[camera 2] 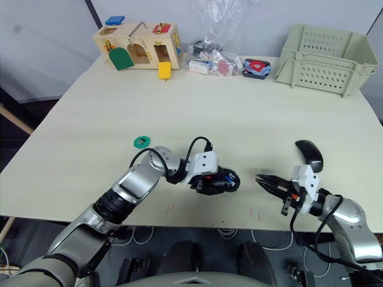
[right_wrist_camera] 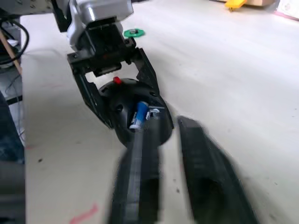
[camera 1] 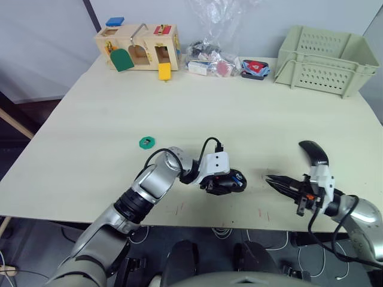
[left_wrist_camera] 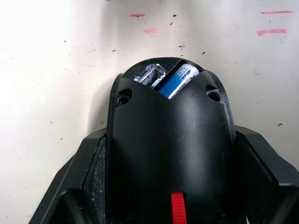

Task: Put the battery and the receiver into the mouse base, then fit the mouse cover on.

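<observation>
While the mouse base (camera 1: 230, 181) serves as the landmark for every entry, items run from largest to smallest.

Counter (camera 1: 179, 113): pale top carrying all items; the base sits near its front edge.

Crate (camera 1: 326, 57): pale green, slatted, far behind the base and toward the right back corner. Not part of the task.

Wooden toy house (camera 1: 139, 46): far behind the base, toward the left back corner. A clear bag of oddments (camera 1: 209, 60) lies beside it.

Left hand (camera 1: 222, 182): its black fingers pinch the base from both sides, apparently to steady it open side up for loading.

Right hand (camera 1: 281, 182): to the right of the base and apart from it, fingers slightly spread with nothing between them, pointing at the base, probably ready for the next part.

Mouse cover (camera 1: 315, 153): glossy black shell lying on the counter well right of the base, just behind the right hand; not yet fitted.

Mouse base: black oval shell, red patch inside, gripped by the left hand.

Green disc (camera 1: 146, 142): left of and behind the base.

Battery (left_wrist_camera: 177, 80): white and blue, lying inside the base's hollow at a slant; whether it is fully seated cannot be told.

Receiver: cannot be told.
</observation>
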Robot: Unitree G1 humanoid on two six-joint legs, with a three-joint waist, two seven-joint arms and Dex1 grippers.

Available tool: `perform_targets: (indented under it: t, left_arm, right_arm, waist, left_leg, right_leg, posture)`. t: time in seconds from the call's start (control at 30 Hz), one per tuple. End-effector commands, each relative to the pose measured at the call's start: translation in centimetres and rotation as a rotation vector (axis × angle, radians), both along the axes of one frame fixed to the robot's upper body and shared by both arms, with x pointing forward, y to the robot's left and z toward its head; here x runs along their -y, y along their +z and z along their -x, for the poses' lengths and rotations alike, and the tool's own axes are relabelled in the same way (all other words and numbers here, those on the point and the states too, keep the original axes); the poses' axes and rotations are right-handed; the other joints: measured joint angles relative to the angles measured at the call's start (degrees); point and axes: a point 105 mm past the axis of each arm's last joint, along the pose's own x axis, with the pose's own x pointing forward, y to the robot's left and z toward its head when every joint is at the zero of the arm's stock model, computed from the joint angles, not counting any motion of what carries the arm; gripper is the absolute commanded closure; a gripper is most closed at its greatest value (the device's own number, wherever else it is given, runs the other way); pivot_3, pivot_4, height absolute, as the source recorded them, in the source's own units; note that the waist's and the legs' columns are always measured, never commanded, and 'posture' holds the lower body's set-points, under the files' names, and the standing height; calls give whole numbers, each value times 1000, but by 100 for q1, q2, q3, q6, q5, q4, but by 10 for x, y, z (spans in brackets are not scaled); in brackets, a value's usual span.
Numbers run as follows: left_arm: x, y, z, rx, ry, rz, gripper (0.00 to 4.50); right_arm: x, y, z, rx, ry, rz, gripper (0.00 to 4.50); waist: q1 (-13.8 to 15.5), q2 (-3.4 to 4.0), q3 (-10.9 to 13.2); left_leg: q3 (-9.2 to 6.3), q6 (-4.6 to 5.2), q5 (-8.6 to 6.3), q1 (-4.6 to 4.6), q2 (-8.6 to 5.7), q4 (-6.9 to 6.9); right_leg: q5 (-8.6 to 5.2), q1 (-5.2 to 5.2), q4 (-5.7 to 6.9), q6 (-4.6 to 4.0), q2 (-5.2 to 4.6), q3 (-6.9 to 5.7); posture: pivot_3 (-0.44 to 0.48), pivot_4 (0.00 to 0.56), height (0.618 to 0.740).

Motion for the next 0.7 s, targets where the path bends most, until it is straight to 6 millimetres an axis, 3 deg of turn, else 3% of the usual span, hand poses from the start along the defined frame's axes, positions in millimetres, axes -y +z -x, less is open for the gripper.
perform_targets:
  t: [0.03,0.17,0.2,0.37,0.43,0.5,0.7]
  left_arm:
    - [-8,-15,1,-32,31,-51,1552]
    - [-7,-13,-1,-25,32,-49,1552]
    - [-7,-13,-2,-24,33,-48,1552]
    - [-9,-11,-2,-21,36,-45,1552]
    - [-8,-9,-3,-17,36,-32,508]
    - [-6,-6,-3,-22,38,-13,85]
    - [-5,5,-4,-4,28,45,85]
  right_arm:
    - [10,11,4,53,14,-3,2555]
    - [19,8,9,65,6,-17,413]
    - [19,8,10,74,8,-21,171]
    - [21,9,14,99,15,-55,72]
    - [21,8,16,103,25,-65,0]
    - [22,8,18,105,28,-70,0]
    - [30,2,21,112,9,-82,0]
  waist:
    - [0,-1,1]
    - [2,2,3]
    - [2,1,4]
    - [1,8,9]
    - [2,7,10]
    - [-3,10,12]
    - [1,15,18]
  left_leg:
    - [-1,0,0,0,0,0]
    - [-3,0,0,-2,0,0]
    - [-3,0,0,-3,0,0]
    - [-3,0,0,-4,-1,2]
    - [-4,0,0,-4,-1,2]
    - [-6,0,0,-5,-1,1]
    - [-9,0,0,-12,-1,1]
  right_leg:
    - [0,0,-1,0,0,-1]
    - [0,0,-1,0,0,-4]
    - [0,0,-1,0,0,-4]
    - [0,0,-2,1,0,-4]
    - [0,0,-2,1,0,-4]
    - [0,0,-2,0,0,-5]
    - [0,-2,-4,0,0,-11]
  posture:
    - [0,150,740]
    - [0,150,740]
    - [0,150,740]
    - [0,150,740]
    - [0,150,740]
    - [0,150,740]
    - [0,150,740]
